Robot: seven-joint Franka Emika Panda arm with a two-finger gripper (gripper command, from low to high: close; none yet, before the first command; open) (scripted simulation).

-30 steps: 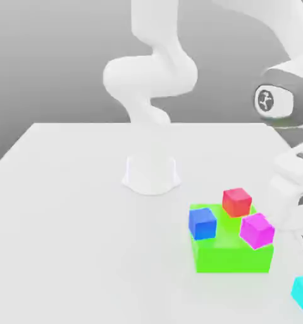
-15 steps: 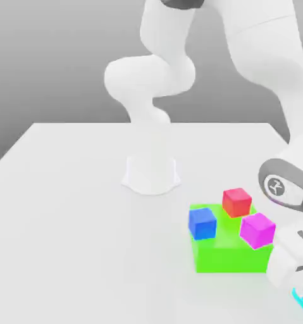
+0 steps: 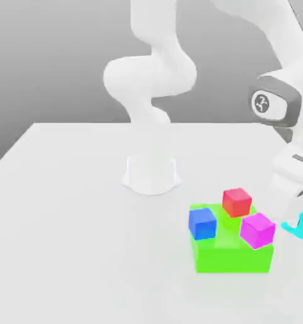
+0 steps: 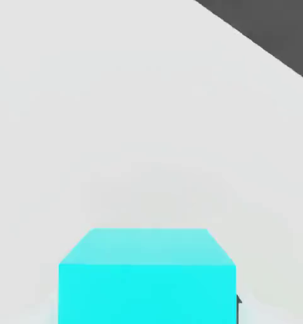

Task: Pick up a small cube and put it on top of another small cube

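Cyan cube [image 3: 302,223] gripped in pincer [image 3: 299,218], raised off desk [image 3: 71,209], right of green block [image 3: 233,250] carrying red cube [image 3: 236,202], blue cube [image 3: 202,223], magenta cube [image 3: 257,230].

No legible text, number or brand appears on anything around me. The sole marking is a small white emblem on the dark round cap of my wrist joint [image 3: 264,102], in the exterior view; I cannot read it as letters.
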